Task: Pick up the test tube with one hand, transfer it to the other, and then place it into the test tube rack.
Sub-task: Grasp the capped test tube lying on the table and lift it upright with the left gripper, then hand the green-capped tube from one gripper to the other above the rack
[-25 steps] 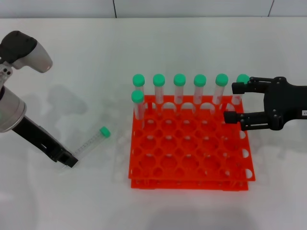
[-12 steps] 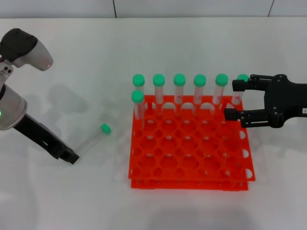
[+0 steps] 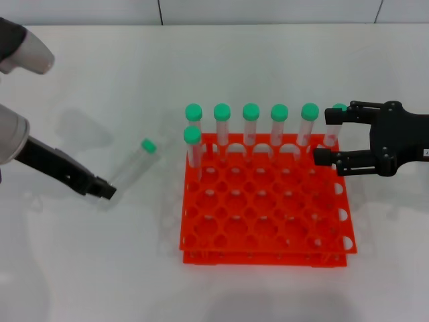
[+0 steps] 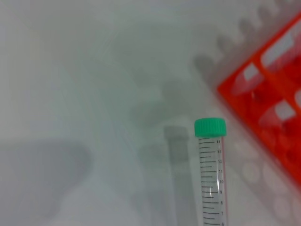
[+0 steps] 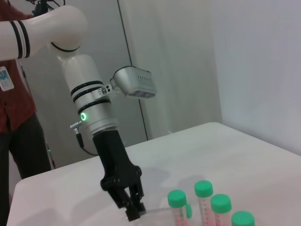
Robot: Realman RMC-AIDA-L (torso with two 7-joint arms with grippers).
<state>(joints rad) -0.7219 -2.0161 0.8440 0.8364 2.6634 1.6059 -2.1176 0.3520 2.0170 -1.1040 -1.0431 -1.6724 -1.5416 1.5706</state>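
My left gripper is clenched on the bottom end of the test tube, which hangs clear of the table. Its long axis runs up and away from my fingers, green cap leading, slanting toward the test tube rack. Six capped tubes already stand along the rack's far edge, a seventh in front of the leftmost. Over the rack's right far corner my right gripper waits with fingers spread, well apart from the tube, so the handover needs that gap closed.

Bright, even overhead light; soft grey shadows lie on the white counter. The left wrist view is hazy, its test tube rack blurred.
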